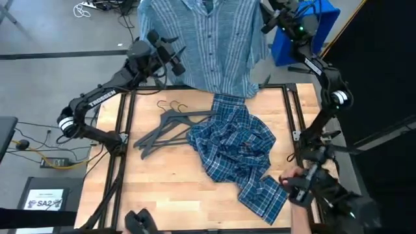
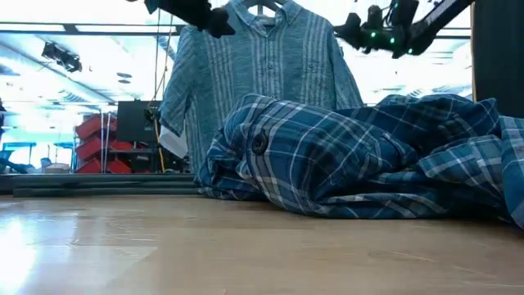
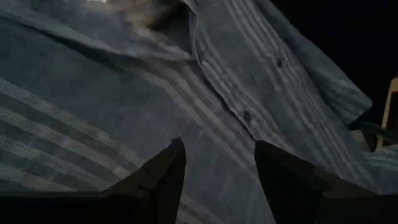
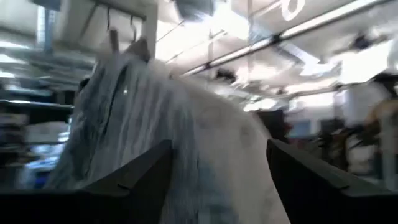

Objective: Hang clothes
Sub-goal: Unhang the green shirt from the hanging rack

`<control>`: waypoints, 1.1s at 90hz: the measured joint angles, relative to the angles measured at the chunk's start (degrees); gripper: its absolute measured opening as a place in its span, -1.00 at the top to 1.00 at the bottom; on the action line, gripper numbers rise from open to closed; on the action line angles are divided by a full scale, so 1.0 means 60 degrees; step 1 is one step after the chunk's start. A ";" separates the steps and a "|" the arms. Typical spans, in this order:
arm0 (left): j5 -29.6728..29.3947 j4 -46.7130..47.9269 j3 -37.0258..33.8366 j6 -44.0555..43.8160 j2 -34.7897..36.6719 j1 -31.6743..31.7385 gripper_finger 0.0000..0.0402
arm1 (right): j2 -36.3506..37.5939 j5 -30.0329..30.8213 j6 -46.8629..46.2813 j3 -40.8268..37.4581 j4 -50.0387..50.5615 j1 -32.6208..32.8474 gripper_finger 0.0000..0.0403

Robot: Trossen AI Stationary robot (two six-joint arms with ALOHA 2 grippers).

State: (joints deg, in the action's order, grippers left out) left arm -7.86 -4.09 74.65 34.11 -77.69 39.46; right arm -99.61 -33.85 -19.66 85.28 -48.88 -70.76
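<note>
A light blue-grey striped shirt (image 1: 208, 39) hangs on a hanger whose hook (image 4: 113, 36) shows at its collar, behind the table's far edge. My left gripper (image 3: 221, 163) stands open in front of the shirt's left side (image 1: 170, 57), facing its button placket (image 3: 249, 115). My right gripper (image 4: 217, 168) is open beside the shirt's right shoulder (image 1: 270, 23). Whether either one touches the cloth does not show. A dark blue plaid shirt (image 1: 240, 149) lies crumpled on the table's middle and right.
Dark grey hangers (image 1: 170, 123) lie on the table left of the plaid shirt, their hooks toward the far edge. A blue bin (image 1: 305, 32) stands behind the far right corner. Bare wood (image 1: 175, 188) shows at the near left.
</note>
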 joint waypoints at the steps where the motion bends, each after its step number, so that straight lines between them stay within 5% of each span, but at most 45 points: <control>1: 0.0000 -0.0007 0.0000 0.0000 -0.0040 0.0002 0.13 | -0.0084 -0.0100 -0.0059 0.0059 -0.0002 0.0000 -0.16; 25: -0.0004 -0.0191 0.0000 0.0037 -0.0614 0.0008 0.13 | -0.1045 -0.1913 -0.0793 0.1098 -0.0170 0.0180 -0.17; 41: -0.0011 -0.0207 0.0000 0.0040 -0.0689 0.0039 0.13 | -0.0888 -0.2629 -0.1677 0.1100 -0.1928 0.0418 -0.11; 66: -0.0026 -0.0298 0.0000 0.0027 -0.0689 0.0055 0.13 | -0.0618 -0.2484 -0.2533 0.1116 -0.2727 0.0933 -0.08; 77: -0.0022 -0.0370 0.0000 -0.0049 -0.0689 0.0051 0.13 | -0.0612 -0.2040 -0.2016 0.1353 -0.1400 0.1142 -0.03; 99: -0.0020 -0.0317 0.0000 -0.0501 -0.0689 0.0051 0.13 | -0.0615 -0.1237 -0.0589 0.1730 -0.0036 0.1766 0.35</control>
State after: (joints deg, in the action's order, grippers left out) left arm -7.97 -6.00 74.65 31.10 -81.82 39.77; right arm -103.31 -41.27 -23.20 95.65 -49.10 -60.17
